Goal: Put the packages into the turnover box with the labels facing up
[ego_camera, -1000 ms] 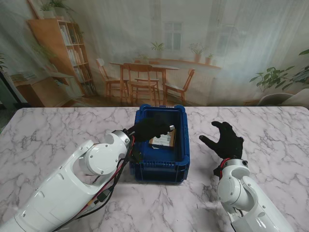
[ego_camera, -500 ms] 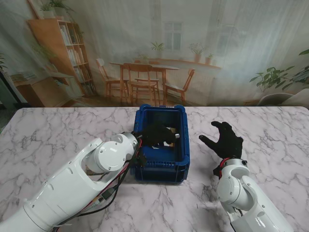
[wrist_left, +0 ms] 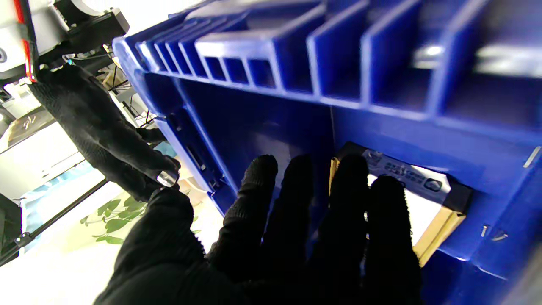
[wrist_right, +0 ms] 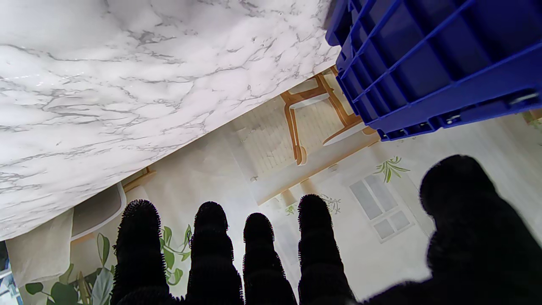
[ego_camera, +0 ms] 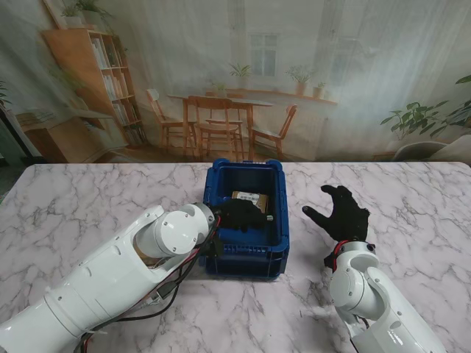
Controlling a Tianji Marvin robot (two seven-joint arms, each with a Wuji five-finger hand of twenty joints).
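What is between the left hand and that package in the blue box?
Nothing visible. The left hand is inside the turnover box, fingers spread, and the package lies just beyond its fingertips on the box floor, white label up, with no other item between them.

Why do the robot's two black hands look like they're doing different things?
The left hand reaches inside the blue turnover box, right by the package; the right hand is outside the box, over the marble table. The left hand's fingers point flat toward the package; the right hand's are spread wide, thumb out. Both wear black gloves and hold nothing.
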